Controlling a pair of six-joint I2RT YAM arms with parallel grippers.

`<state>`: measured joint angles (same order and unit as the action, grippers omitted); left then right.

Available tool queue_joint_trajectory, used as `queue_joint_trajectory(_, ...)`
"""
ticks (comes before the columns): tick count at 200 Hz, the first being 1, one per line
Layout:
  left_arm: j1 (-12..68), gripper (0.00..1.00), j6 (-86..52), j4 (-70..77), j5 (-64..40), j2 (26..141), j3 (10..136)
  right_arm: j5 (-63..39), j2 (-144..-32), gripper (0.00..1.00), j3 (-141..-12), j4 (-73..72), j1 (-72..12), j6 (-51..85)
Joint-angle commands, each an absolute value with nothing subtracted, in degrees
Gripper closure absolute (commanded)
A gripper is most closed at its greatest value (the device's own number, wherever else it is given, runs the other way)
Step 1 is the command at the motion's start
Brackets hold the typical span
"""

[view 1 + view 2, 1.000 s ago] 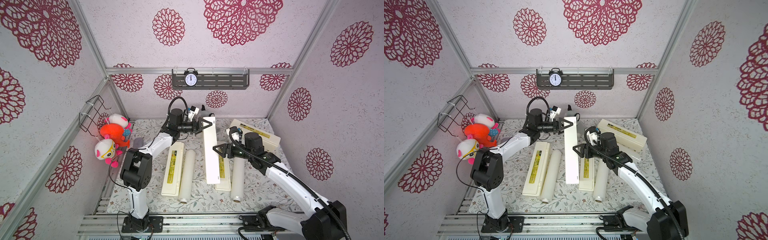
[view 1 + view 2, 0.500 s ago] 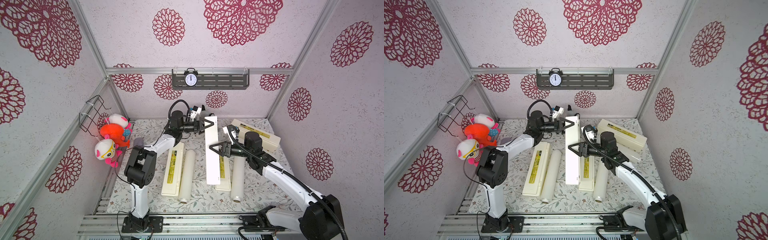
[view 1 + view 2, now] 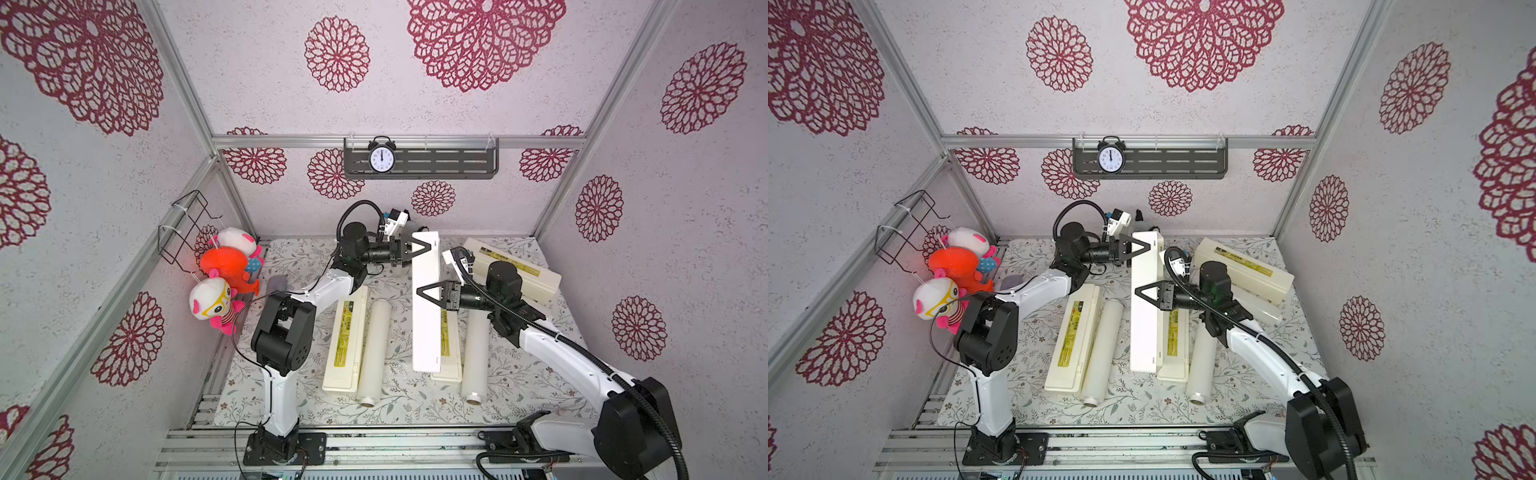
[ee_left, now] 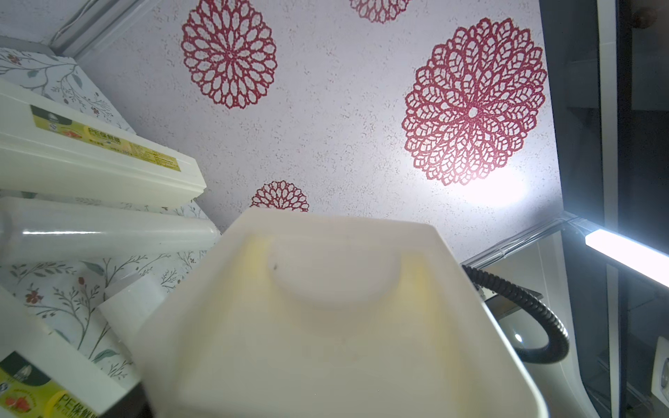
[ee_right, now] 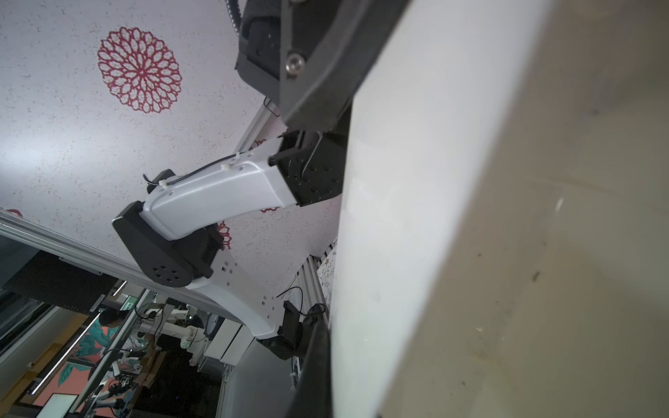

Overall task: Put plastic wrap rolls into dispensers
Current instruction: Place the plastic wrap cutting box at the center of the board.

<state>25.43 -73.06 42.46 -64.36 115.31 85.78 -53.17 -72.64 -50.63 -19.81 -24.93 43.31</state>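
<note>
Nearest us, on the floral mat [image 3: 519, 374], long things lie side by side, all running away from us. The left dispenser [image 3: 347, 332] lies shut with its label up. The left roll [image 3: 376, 349] lies just beside it, toward the middle. On the other side of the middle dispenser [image 3: 448, 349], the right roll [image 3: 476, 357] lies just beside that box, which rests flat. Both rolls are on the mat, outside the boxes.

Over the middle dispenser's left side we see a plain white raised piece. We cannot tell whether it is a lid, a body or a whole dispenser, nor whether it belongs to the middle one. About midway along it, the right gripper [image 3: 420, 290] reaches in from the right and is clenched on this piece. One finger lies across the piece's top face. In the right wrist view the white panel fills most of the picture.

Farther on, the left gripper [image 3: 428, 246] grasps the far end of the same piece, with its jaws spread wide around it.

Beyond, on the right, the far dispenser [image 3: 515, 270] lies shut and slanted, with the far roll [image 4: 108, 231] just beside it.

Plush toys [image 3: 228, 270] hang at the left wall. A clock [image 3: 381, 159] sits on the back shelf [image 3: 449, 162].
</note>
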Motion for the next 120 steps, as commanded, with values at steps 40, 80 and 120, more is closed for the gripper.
queue_joint_trajectory(40,23.85,0.02,-81.06,51.92,-66.01,114.82,85.87,-52.13,-71.59,1.00,-48.33,-25.14,-22.55,45.06)
queue_joint_trajectory(80,21.01,0.02,-84.76,55.70,-65.22,115.14,85.88,-50.49,-69.77,1.00,-47.57,-23.86,-22.11,45.01)
queue_joint_trajectory(120,18.25,0.02,-83.10,53.26,-63.66,114.33,84.16,-50.03,-67.70,1.00,-48.03,-24.90,-21.85,46.74)
